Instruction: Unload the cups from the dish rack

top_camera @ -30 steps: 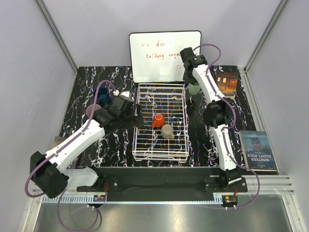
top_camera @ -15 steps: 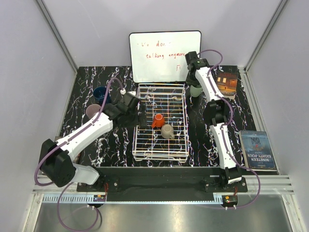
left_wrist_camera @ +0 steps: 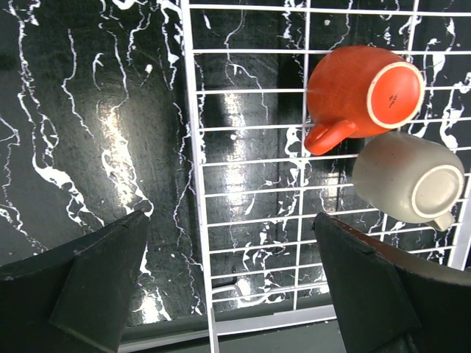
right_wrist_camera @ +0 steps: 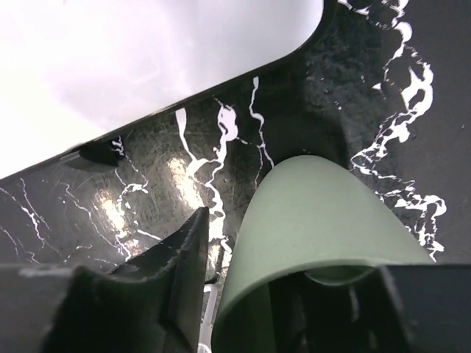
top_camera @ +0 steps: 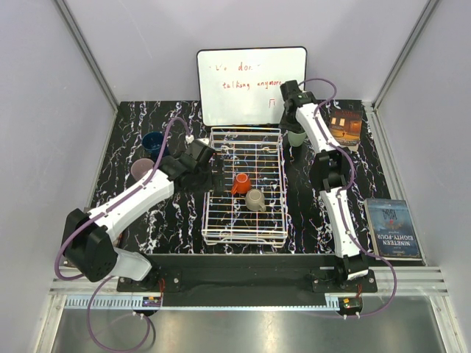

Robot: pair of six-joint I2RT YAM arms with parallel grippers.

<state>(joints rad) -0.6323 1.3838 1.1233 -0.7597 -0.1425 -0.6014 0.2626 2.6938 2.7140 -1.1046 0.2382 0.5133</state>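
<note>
The white wire dish rack stands mid-table and holds an orange-red mug and a taupe mug, both standing upside down. The dark blue mug and the pink-lilac mug stand on the table left of the rack. My left gripper is open and empty above the rack's left rim. The mint green mug stands right of the rack's far corner. My right gripper straddles its wall, with a gap at the outer finger; the other finger is hidden inside.
A whiteboard with red writing leans at the back, just behind the rack and the right gripper. A book lies at the back right and another at the right edge. Grey walls close in on both sides.
My left gripper has hardly moved at the rack's left rim. My right gripper has moved down with the mint mug, which now sits lower.
</note>
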